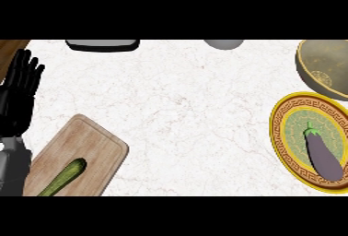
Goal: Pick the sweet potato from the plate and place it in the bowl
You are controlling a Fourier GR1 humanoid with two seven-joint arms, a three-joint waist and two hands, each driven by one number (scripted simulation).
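A cutting board (78,156) lies at the near left of the counter (183,106), a green vegetable (65,177) resting on it. Right of the board, an eggplant (323,154) lies on a yellow-rimmed plate (285,138). Beyond the plate sits a bowl (319,78). Above the board, the left hand (17,99) rests open, fingers straight, holding nothing.

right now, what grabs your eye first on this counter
The yellow patterned plate at the right edge, with a purple eggplant lying on it, just below a brass-coloured bowl. At far left, the open left hand rests fingers up above a wooden cutting board holding a green vegetable.
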